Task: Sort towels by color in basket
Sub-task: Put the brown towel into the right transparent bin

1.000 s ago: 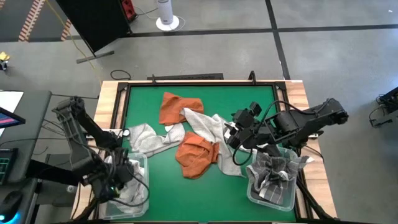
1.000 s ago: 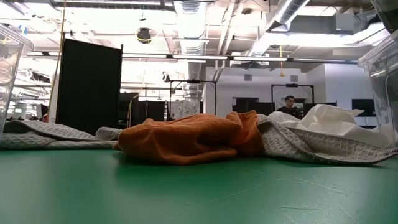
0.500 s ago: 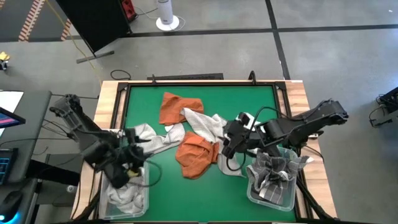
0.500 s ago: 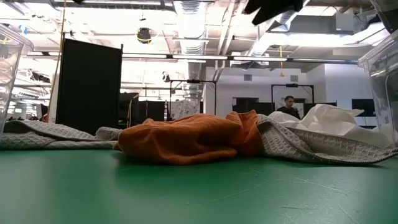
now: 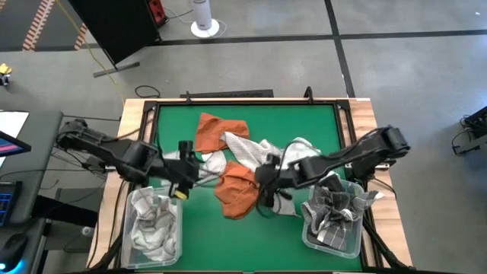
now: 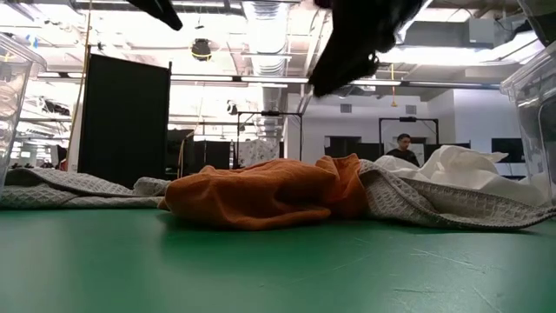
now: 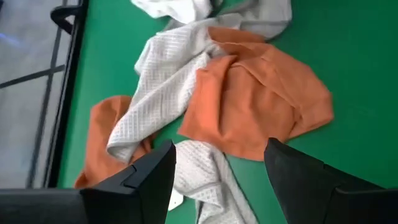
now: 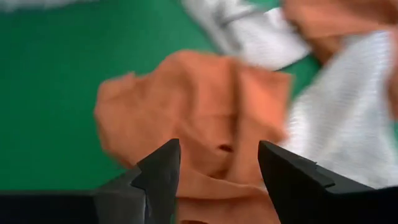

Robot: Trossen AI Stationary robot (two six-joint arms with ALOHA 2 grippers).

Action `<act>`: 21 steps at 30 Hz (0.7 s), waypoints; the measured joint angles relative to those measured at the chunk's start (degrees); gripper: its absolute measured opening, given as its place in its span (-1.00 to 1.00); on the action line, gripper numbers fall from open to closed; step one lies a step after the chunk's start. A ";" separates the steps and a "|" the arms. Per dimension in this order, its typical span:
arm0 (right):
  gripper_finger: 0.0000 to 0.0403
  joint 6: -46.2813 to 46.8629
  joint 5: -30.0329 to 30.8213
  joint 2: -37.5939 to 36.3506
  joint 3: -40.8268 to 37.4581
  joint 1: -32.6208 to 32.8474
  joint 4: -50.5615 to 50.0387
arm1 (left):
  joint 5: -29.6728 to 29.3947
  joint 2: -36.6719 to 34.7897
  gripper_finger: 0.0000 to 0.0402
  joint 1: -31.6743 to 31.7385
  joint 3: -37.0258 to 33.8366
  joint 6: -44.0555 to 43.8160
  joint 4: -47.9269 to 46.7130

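Two rust orange towels lie on the green table, one near the far edge (image 5: 221, 129) and one nearer (image 5: 240, 186), which also shows in the low view (image 6: 261, 191). White and light grey towels (image 5: 255, 152) lie tangled between them. My left gripper (image 5: 183, 171) hovers open at the pile's left end; its wrist view shows the nearer orange towel (image 7: 261, 106) beyond its fingers (image 7: 217, 168). My right gripper (image 5: 266, 179) hangs open over that orange towel (image 8: 199, 118), its fingers apart above it (image 8: 217, 168).
A clear basket (image 5: 152, 228) at the near left holds pale grey and white towels. Another clear basket (image 5: 335, 217) at the near right holds checked and dark grey towels. A wooden frame (image 5: 141, 125) borders the green mat. Open mat lies between the baskets near the front edge.
My left gripper has come up from the left basket and moved toward the far edge and the table's right, reaching the pile's left end. My right gripper has come down from high over the pile's right part, toward the near edge and a little left, and now stands over the nearer orange towel. The towels have not moved.
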 joint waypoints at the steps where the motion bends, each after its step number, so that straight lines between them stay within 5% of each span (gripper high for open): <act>1: 0.21 -1.01 -0.80 1.80 -0.02 0.40 1.11 | 0.40 -0.84 0.17 0.71 0.00 -0.01 -0.04; 17: 0.21 -6.56 -7.53 22.78 9.11 2.78 4.22 | 1.74 -10.60 0.17 -0.46 0.00 -3.95 -0.40; 21: 0.06 -4.80 -10.36 25.14 9.67 1.74 4.24 | 1.74 -12.66 0.17 -0.54 0.00 -4.89 -0.40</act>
